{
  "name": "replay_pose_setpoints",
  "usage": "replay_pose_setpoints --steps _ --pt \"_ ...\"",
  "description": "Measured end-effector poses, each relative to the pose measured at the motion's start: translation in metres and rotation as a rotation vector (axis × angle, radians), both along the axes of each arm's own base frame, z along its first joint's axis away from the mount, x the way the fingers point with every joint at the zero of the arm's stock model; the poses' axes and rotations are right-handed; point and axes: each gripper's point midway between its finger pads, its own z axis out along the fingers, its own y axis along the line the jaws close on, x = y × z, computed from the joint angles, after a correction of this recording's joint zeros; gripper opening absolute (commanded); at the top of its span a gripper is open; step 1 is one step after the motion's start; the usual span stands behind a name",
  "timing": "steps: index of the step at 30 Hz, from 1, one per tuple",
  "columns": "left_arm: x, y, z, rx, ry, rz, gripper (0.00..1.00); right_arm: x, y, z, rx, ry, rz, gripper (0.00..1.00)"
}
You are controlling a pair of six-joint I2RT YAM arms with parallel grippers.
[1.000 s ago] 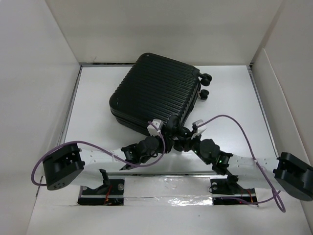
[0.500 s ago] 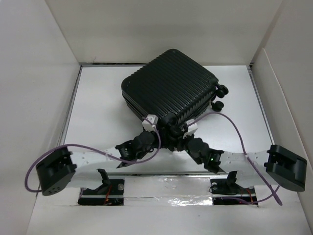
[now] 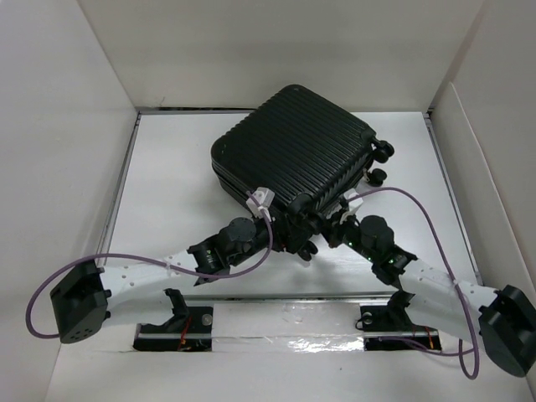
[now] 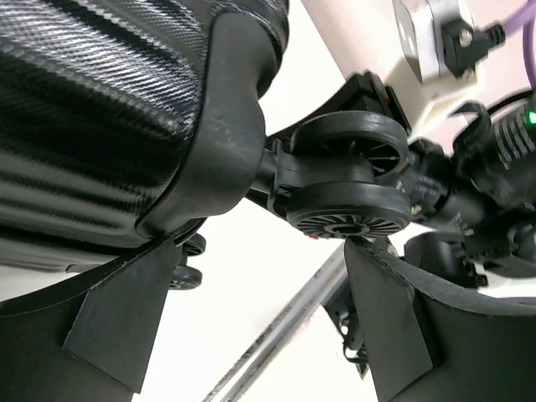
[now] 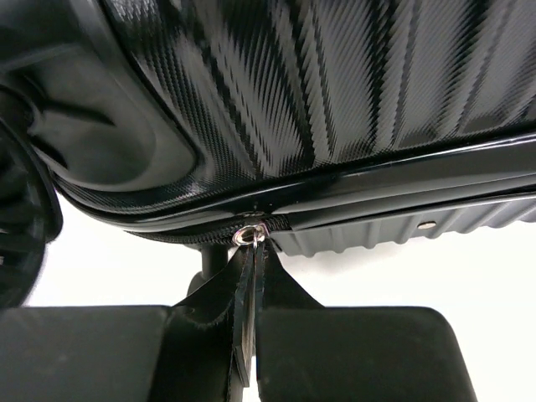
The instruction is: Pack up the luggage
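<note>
With the luggage [image 3: 293,146] lying closed mid-table, you are pinching its near-edge zipper pull [image 5: 248,239] in the right gripper [image 5: 249,280] while the left gripper [image 4: 260,251] is standing spread at a caster wheel [image 4: 347,209]; draw along the seam, bracing the shell.

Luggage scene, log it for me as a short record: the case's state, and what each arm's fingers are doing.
luggage: closed, ribbed shell facing up, on the table
left fingers: open, a caster wheel just beyond their tips
right fingers: shut on the zipper pull at the seam
arm positions: both at the case's near corner
</note>
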Motion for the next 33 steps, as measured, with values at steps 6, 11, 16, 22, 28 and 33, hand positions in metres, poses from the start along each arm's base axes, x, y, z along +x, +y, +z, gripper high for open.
replay_pose_setpoints --steps 6,11,16,22,28,33 --pt "-0.003 -0.018 0.001 -0.003 0.007 -0.050 0.81 -0.005 -0.004 0.000 0.012 0.011 0.047 0.00" --pt "-0.001 -0.031 0.012 -0.010 -0.004 -0.064 0.81 -0.023 0.010 -0.009 0.046 0.016 0.075 0.00" --pt "0.003 -0.047 0.005 0.033 0.018 -0.098 0.81 -0.041 0.028 -0.003 0.088 -0.002 0.048 0.00" --pt "0.002 -0.050 0.003 0.053 0.054 -0.175 0.80 -0.037 0.022 -0.008 0.109 -0.010 -0.165 0.00" --pt "0.012 -0.045 -0.002 0.086 0.091 -0.186 0.80 -0.018 0.026 -0.014 0.153 -0.012 -0.320 0.00" --pt "0.031 -0.050 0.003 0.047 0.131 -0.108 0.80 -0.016 0.072 0.000 0.157 -0.073 -0.326 0.00"
